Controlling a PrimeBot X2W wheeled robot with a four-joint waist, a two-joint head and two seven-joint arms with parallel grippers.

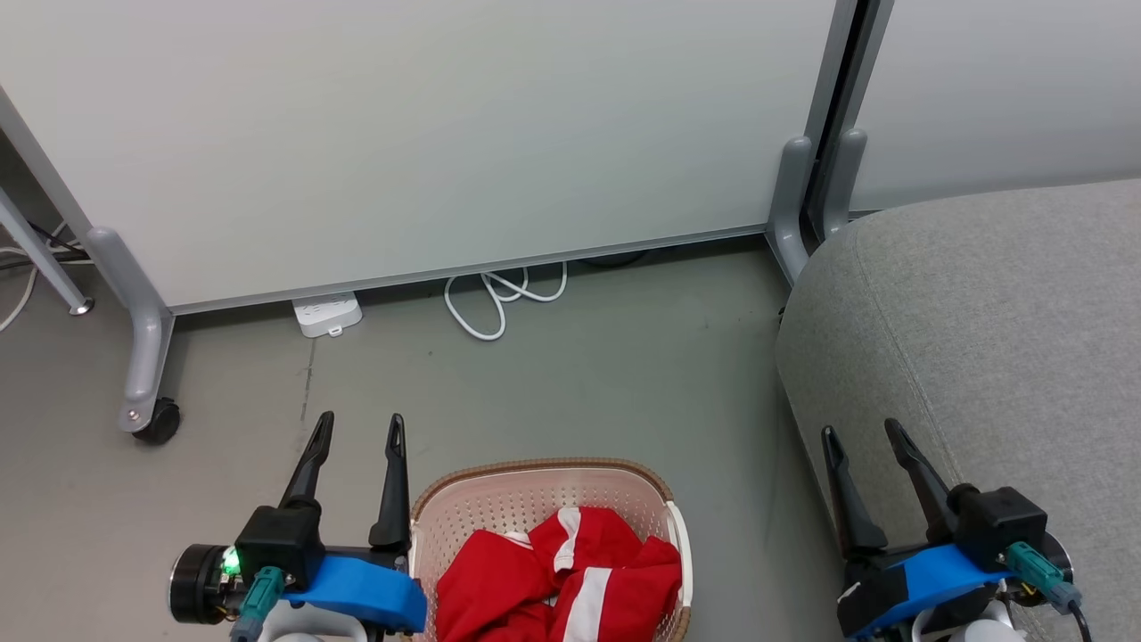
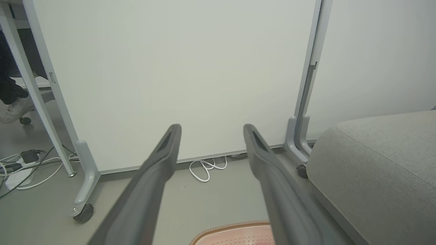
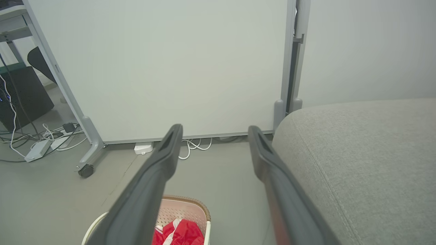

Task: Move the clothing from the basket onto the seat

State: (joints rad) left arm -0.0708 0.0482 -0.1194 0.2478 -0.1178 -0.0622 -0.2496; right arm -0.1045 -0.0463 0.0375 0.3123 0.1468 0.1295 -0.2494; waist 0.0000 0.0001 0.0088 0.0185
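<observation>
Two wide-open, empty sets of fingers [image 1: 393, 481]; grey floor [image 1: 579, 383], white wheeled partition [image 1: 428, 134] ahead, grey seat [image 1: 998, 312] at right.

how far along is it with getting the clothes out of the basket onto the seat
Done: nothing yet. The red and white clothing lies bunched in the basket, and none of it is on the visible part of the grey seat.
In hand: nothing. The left gripper and right gripper are open and empty.
Left: lifting all the clothing out and laying it on the seat.
</observation>
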